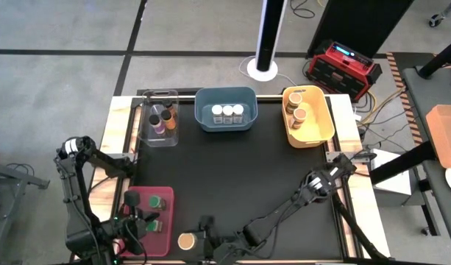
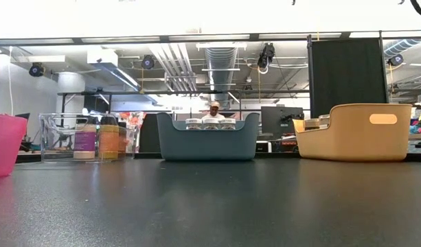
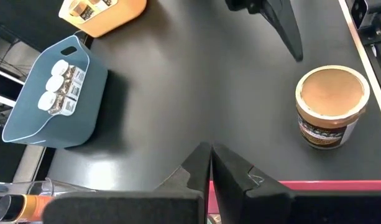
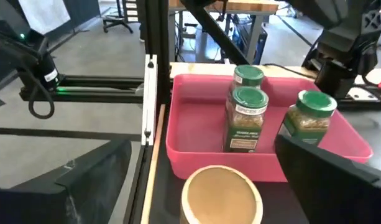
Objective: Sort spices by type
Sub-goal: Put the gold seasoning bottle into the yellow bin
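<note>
I see the tan-lidded spice jar (image 4: 221, 194) upright at six o'clock between my right gripper's (image 4: 202, 186) spread fingers; the left gripper (image 3: 210, 163) is pressed together.

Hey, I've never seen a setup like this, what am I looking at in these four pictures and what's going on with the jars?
This is a two-armed robot at a black table, sorting small spice jars into bins. One picture looks straight down, one looks level across the tabletop, and two come from cameras on the wrists.

From above, four bins show: a clear bin with dark-lidded jars, a blue bin with white-lidded jars, a yellow bin with tan-lidded jars, and a red bin holding green-lidded jars.

One tan-lidded jar stands alone on the table beside the red bin. The right gripper sits around it with jaws wide open, so it is not gripped. The left gripper hangs over the red bin, jaws shut and empty. A person shows far behind the table.
</note>
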Tool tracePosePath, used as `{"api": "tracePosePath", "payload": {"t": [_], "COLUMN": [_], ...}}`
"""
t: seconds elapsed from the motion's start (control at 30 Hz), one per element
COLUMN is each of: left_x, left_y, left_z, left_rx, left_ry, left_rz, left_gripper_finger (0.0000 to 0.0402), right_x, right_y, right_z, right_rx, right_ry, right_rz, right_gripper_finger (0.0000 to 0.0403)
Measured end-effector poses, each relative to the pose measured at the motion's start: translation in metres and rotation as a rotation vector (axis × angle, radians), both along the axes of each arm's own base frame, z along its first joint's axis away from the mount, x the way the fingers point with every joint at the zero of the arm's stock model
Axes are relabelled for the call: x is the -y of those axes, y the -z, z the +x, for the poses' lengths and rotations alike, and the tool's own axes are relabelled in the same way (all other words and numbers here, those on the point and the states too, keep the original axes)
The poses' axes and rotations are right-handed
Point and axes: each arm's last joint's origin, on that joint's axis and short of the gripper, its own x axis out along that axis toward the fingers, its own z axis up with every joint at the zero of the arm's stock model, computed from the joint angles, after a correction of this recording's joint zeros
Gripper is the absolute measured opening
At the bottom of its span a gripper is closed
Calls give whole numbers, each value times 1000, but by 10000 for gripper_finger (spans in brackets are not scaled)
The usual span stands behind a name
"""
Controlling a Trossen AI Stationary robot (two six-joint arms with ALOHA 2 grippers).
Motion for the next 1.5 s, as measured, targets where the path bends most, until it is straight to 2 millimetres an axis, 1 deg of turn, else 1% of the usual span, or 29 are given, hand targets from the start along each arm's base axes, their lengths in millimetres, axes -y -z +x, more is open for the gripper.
{"api": "tracePosePath", "payload": {"t": [0.03,0.23,0.33,0.47,0.87,1.33,1.5], "left_x": [0,0,-1,-1,0,0,0], "left_y": [0,2,3,3,3,2,2], "left_z": [0,0,0,0,0,1,1], "left_rx": [0,-2,14,21,23,47,49], "left_ry": [0,1,3,4,4,7,8], "left_rz": [0,10,19,20,15,18,18], "left_gripper_finger": [0,0,0,0,0,0,0], "right_x": [-1,0,1,4,4,7,6], "right_y": [1,6,7,12,15,32,39], "right_z": [2,4,4,4,4,3,5], "right_rx": [-3,-23,-30,-54,-53,-57,-35], "right_ry": [2,26,34,47,51,72,63], "right_rz": [2,-19,-7,6,15,68,78], "right_gripper_finger": [392,376,378,380,380,380,380]}}
